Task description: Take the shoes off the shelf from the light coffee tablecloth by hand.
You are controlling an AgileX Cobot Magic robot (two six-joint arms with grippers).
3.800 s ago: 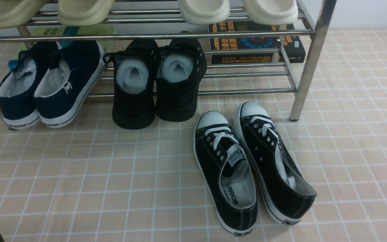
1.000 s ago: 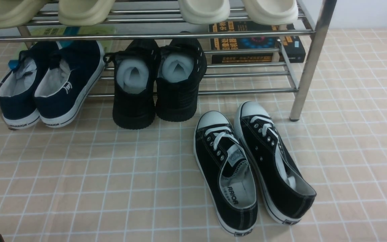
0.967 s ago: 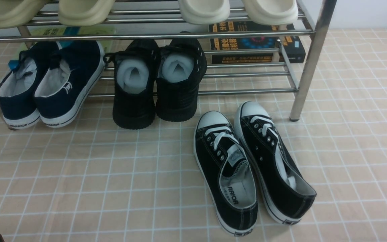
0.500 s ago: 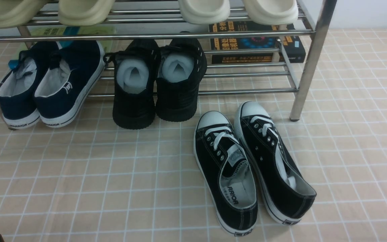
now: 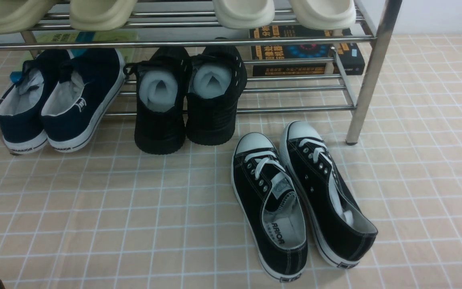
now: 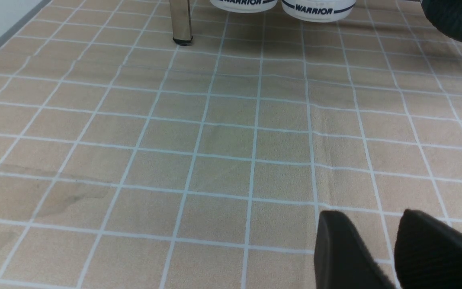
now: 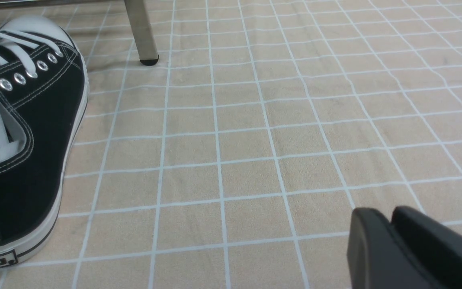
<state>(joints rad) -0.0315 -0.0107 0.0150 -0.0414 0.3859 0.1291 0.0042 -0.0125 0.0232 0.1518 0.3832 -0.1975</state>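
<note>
shoes (image 5: pixel 301 198): black canvas pair with white laces and toe caps, off the rack, flat on the cloth; toes point toward the rack, heels toward the camera; the two lie side by side, touching along their length.
right shoe, wrist view: the outer shoe (image 7: pixel 18 136) shows its eyelets and white sole stripe, standing on the cloth beside bare squares.
shelf (image 5: pixel 369 72): chrome tube rack, two tiers; its front right leg stands just beside the toe of the right-hand shoe, not touching.
light coffee tablecloth (image 5: pixel 94 216): tan with white grid lines, spread under everything on the table; faint creases in the left wrist view.
navy pair (image 5: pixel 60 98): lower tier, left end, heels out, overhanging the front bar.
all-black pair (image 5: pixel 189 96): lower tier, middle, stuffed with white foam, heels out.
cream slippers (image 5: pixel 167 12): four on the upper tier, seen from above.
books (image 5: pixel 307 50): dark stack behind the rack, right side.
left claw (image 6: pixel 391 249): low over bare cloth, fingers a little apart, nothing between them.
right claw (image 7: pixel 391 237): low over bare cloth, well apart from the shoe; fingers overlap from this angle, so apart or together cannot be told; nothing seen in them.
</note>
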